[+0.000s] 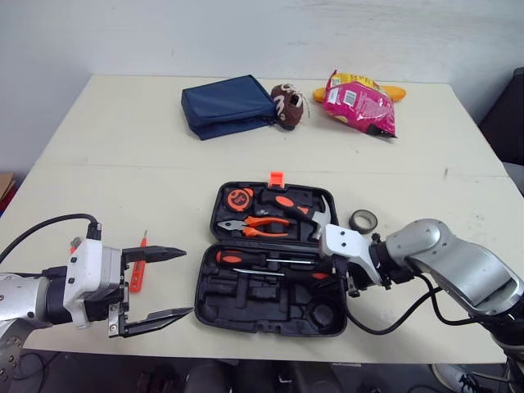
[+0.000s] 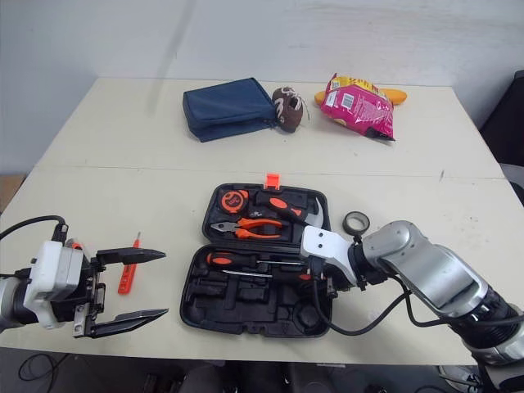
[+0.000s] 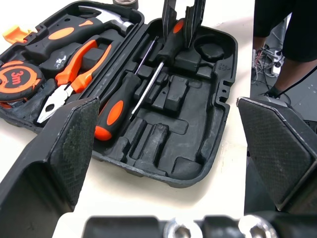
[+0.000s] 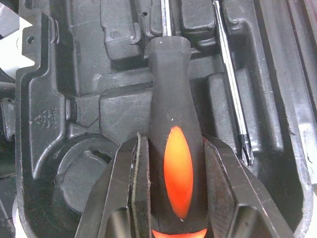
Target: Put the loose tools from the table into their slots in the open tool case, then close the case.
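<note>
1. My right gripper (image 4: 172, 148) was clamped on the black-and-orange screwdriver (image 4: 168, 89), which sat in the near half of the open tool case (image 1: 246, 323), by the table's (image 1: 123, 139) front edge.
2. My left gripper (image 1: 187, 282) hung with fingers apart, left of the case.
3. A small orange tool (image 1: 136, 278) lay on the table near that gripper.

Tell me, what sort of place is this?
Probably a lab or test room: a plain table against a bare wall, with a tool case, pouch and snack bag set out.
</note>
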